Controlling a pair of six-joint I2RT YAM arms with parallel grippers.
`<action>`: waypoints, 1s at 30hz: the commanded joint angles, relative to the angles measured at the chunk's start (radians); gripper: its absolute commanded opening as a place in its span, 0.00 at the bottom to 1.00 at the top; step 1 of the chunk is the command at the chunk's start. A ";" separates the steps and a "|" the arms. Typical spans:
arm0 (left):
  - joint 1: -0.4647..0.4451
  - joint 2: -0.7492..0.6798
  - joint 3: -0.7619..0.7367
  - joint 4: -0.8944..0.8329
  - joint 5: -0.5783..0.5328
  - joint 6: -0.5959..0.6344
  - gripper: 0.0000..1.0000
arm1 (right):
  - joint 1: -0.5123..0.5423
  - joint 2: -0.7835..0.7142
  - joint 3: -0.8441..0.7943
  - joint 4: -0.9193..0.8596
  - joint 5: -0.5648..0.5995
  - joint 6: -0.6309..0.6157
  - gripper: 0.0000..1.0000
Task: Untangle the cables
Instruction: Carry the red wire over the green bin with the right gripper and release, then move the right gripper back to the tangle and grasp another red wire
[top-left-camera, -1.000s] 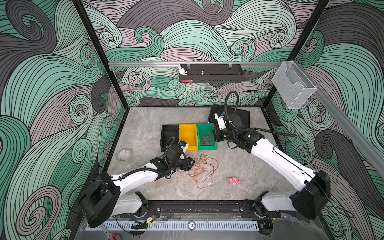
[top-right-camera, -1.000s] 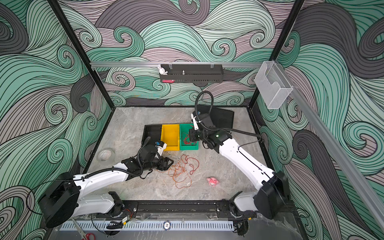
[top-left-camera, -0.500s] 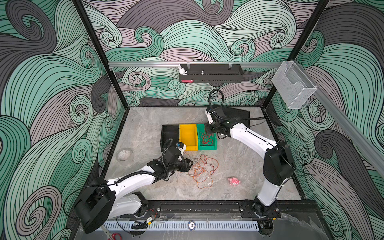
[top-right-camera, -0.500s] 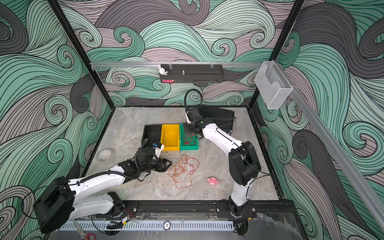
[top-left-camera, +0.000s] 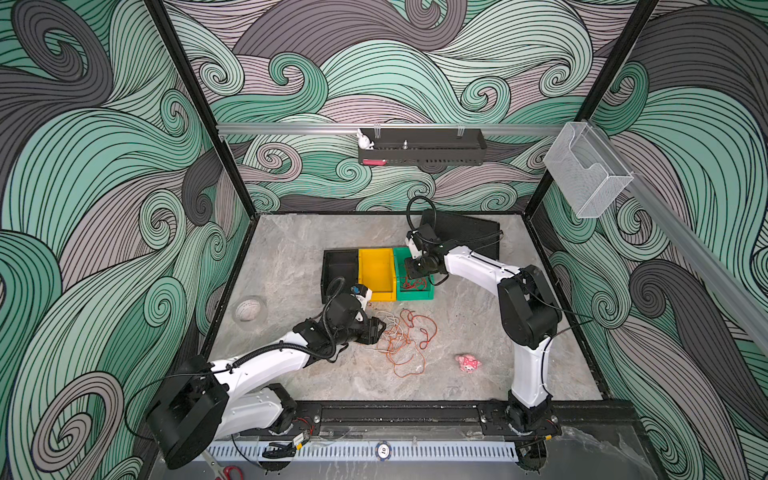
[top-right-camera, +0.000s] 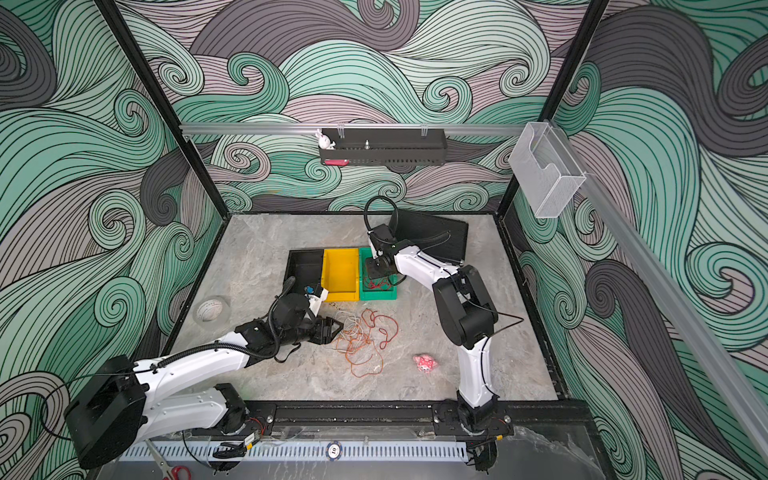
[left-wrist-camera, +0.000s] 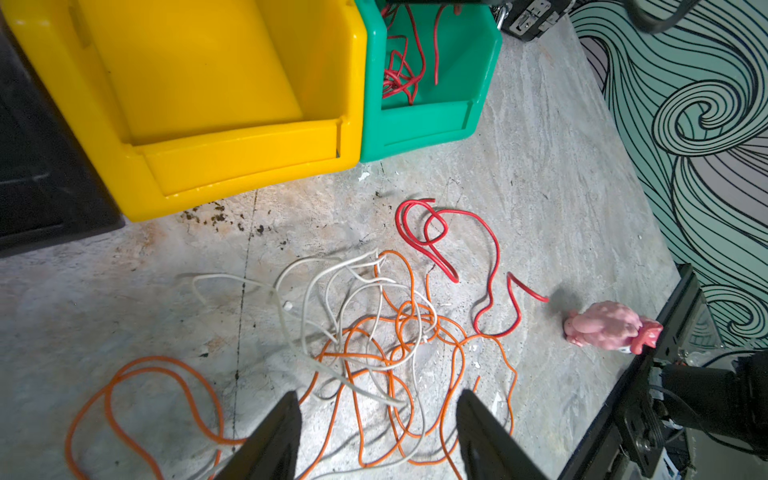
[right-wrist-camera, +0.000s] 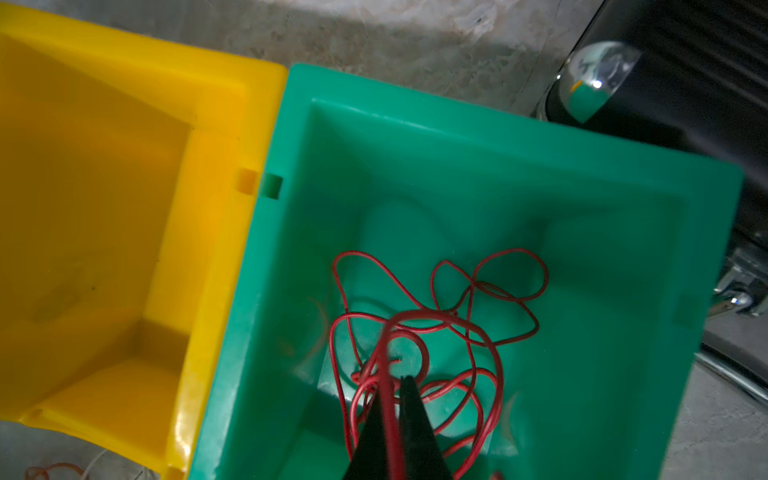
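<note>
The cables (left-wrist-camera: 399, 328), orange, white and red, lie tangled on the table (left-wrist-camera: 124, 291), right in front of the left gripper (left-wrist-camera: 376, 399) and partly between its part-open jaws. One red cable (right-wrist-camera: 419, 314) runs between the almost closed jaws of the right gripper (right-wrist-camera: 394, 386), inside the green bin (right-wrist-camera: 498, 166).

Swirl-patterned green-grey walls (top-left-camera: 124, 166); grey marbled floor (top-left-camera: 291, 257); black shelf (top-left-camera: 422, 153) on back wall.

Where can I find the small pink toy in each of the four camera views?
Top view: pink toy on the table, right of the loose cables.
Top view: same spot.
Left wrist: just past the red cable's free end.
Right wrist: not in view.
Shared landmark: the green bin, in all four.
</note>
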 joint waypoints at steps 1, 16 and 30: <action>0.005 -0.019 0.014 -0.023 -0.012 0.007 0.62 | -0.004 0.012 0.047 -0.057 -0.010 0.007 0.15; 0.004 -0.042 0.038 -0.069 -0.037 0.027 0.62 | -0.003 -0.082 0.069 -0.146 0.101 -0.036 0.44; 0.004 -0.072 0.043 -0.094 -0.037 0.040 0.62 | -0.002 -0.229 0.064 -0.190 0.091 -0.058 0.48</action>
